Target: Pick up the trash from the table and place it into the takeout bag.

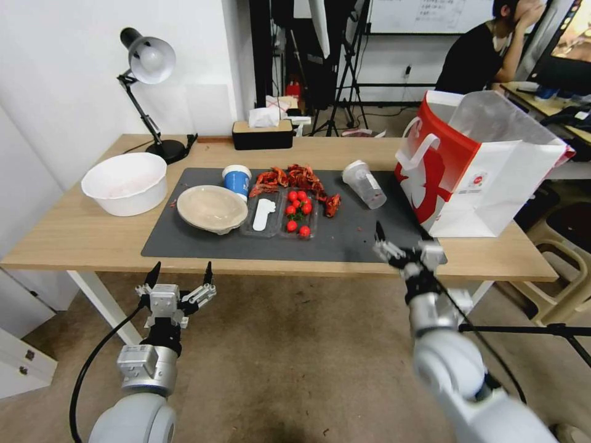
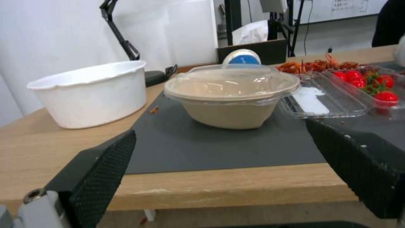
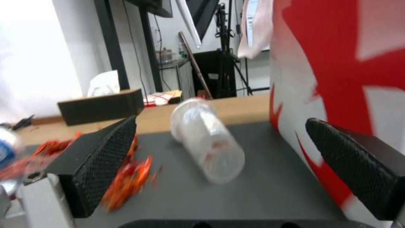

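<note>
1. The left gripper (image 1: 180,275) hangs in front of the near edge of the long light-wood table (image 1: 74,237). Its fingers are spread wide and hold nothing.
2. The right gripper (image 1: 400,237) is over the near edge of the dark grey mat (image 1: 345,243), close to the big white and red paper takeout bag (image 1: 486,178). It is wide open and empty too.
3. The clear plastic cup with a lid (image 1: 364,183) lies on its side on the mat, just left of the bag.
4. The beige shallow bowl with a clear lid (image 1: 212,209) sits on the mat beside the blue-and-white paper cup (image 1: 236,179).
5. Red shell leftovers (image 1: 295,179) lie behind a clear tray of small red tomatoes (image 1: 298,212).
6. A big white bowl (image 1: 126,183) stands on the bare wood to the left.
</note>
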Controlling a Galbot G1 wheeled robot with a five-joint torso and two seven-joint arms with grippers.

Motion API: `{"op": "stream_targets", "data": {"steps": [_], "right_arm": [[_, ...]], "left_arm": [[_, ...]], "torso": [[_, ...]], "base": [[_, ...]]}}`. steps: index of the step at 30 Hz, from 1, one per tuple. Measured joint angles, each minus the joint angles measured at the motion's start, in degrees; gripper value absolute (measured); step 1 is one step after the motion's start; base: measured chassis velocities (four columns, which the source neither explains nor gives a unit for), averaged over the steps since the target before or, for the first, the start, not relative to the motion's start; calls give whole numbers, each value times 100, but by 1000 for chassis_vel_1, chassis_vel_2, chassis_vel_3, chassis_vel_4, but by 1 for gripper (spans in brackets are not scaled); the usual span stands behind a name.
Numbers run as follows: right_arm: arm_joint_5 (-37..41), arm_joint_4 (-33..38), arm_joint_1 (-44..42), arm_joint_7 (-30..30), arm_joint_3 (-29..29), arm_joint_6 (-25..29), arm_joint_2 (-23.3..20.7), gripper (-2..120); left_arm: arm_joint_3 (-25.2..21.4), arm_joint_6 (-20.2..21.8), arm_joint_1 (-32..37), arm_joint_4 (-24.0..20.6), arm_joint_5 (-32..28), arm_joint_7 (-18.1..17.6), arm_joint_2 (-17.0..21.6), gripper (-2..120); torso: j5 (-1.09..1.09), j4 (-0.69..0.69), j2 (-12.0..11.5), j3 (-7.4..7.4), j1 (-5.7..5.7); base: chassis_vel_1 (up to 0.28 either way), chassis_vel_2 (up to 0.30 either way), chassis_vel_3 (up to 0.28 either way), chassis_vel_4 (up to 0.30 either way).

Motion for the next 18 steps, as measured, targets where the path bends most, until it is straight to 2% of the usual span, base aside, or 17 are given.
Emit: {"op": "stream_targets", "data": {"steps": [10, 13, 18], "right_arm": [[813, -905, 1272, -42, -346, -447, -64, 98], [1148, -1318, 1720, 161, -665, -680, 50, 96], [1199, -1664, 2006, 371, -863, -867, 184, 95]], "left_arm": [[-10, -11, -1, 29, 8, 1, 0, 100], [-9, -27, 3, 50, 16, 2, -10, 100], [-25, -70, 14, 66, 18, 1, -8, 100]], "torso": [[-1, 0, 0, 0, 1], [-1, 0, 0, 0, 1], [-1, 0, 0, 0, 1]], "base": [[0, 0, 0, 0], [0, 0, 0, 0], [0, 0, 0, 0]]}}
